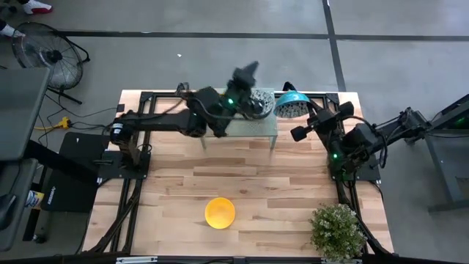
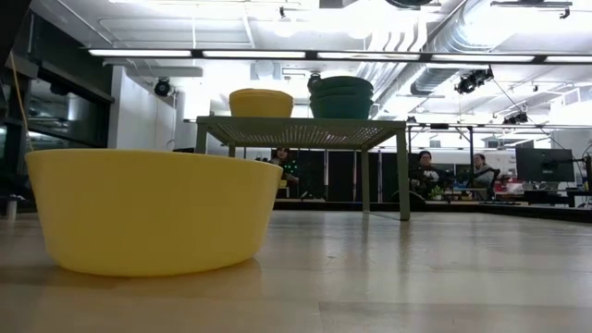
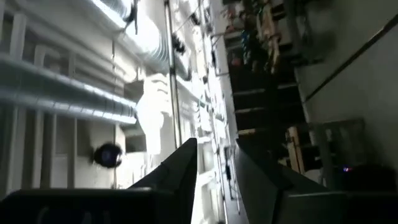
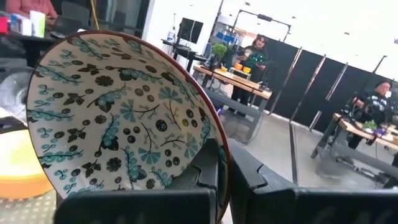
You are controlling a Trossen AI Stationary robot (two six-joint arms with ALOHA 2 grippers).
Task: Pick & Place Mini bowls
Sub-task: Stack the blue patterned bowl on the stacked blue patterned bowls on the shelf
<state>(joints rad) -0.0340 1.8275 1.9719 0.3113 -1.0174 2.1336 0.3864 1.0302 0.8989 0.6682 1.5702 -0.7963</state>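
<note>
Teal patterned bowl [image 4: 124, 118] pinched by its rim in right tool [image 4: 222, 165], tilted, at the rack's [image 1: 249, 126] right end. Left tool [image 1: 249, 73] raised over rack, fingers [image 3: 180, 168] parted, holding nothing. One yellow bowl [image 1: 220, 213] on bench [image 1: 278, 191] near front; another yellow [image 2: 261, 102] plus stacked teal bowls [image 2: 341, 97] on rack.

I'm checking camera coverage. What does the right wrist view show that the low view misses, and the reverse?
Only the right wrist view shows the right gripper shut on the rim of a tilted white bowl with blue-green floral pattern, its inside facing the camera. Only the low view shows the plain yellow bowl alone on the wooden table, plus stacked teal bowls on the pale green perforated rack. Both show a yellow bowl on that rack and people in the room behind.
</note>
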